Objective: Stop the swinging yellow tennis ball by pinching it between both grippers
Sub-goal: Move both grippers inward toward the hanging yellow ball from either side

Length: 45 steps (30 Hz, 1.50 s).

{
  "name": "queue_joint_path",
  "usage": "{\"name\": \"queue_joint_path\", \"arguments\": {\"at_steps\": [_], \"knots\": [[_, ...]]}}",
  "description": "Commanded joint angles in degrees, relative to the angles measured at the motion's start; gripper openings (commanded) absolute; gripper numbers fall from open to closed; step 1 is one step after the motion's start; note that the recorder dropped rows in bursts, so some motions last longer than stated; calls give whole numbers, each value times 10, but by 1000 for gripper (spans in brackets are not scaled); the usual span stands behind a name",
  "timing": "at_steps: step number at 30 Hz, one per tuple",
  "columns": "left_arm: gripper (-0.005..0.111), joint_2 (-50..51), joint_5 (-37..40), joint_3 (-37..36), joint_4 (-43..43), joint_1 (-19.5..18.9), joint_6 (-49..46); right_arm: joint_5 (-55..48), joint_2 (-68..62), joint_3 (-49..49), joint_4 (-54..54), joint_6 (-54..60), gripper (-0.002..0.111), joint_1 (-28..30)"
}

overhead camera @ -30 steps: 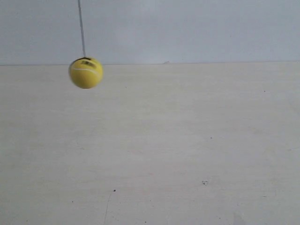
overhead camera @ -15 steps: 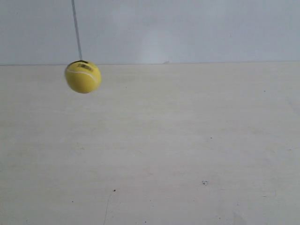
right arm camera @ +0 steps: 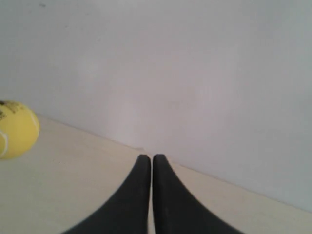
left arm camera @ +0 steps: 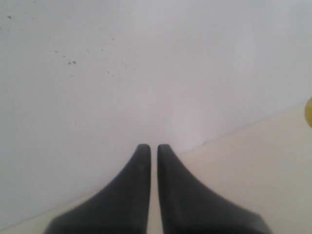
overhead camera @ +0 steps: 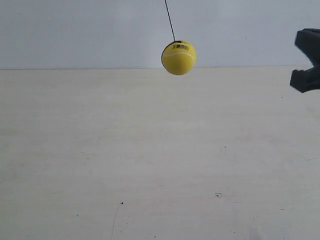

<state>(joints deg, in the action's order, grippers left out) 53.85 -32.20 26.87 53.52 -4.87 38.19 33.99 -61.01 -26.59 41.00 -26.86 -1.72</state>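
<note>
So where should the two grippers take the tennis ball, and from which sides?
At its widest middle band, left gripper and right gripper pressing level from opposite sides. The tennis ball is round and hangs free on a string from its top, so off-centre contact would likely squeeze it out.

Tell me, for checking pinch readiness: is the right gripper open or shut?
Shut. On the right gripper the fingers run side by side, only a hairline slit between.

It seems a robot test lab: plain pale tabletop (overhead camera: 150, 165), blank grey-white wall (overhead camera: 75, 30), a yellow ball (overhead camera: 179, 58) hanging on a string (overhead camera: 170, 20).
</note>
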Motion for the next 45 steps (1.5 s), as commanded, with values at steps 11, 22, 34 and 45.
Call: {"name": "queue_joint_path", "arguments": {"at_steps": [11,22,34,45], "knots": [[5,168,-87,51,129,-1,30,119,-95,-4,110,15,0,-2],[5,214,-114,65,160,-1,33,167,-202,-61,143,12,0,-2],[5,215,-162,65,179,-1,11,226,-248,-109,221,-35,0,-2],[5,269,-190,100,230,-1,40,239,-282,-159,285,-78,0,-37]]}}
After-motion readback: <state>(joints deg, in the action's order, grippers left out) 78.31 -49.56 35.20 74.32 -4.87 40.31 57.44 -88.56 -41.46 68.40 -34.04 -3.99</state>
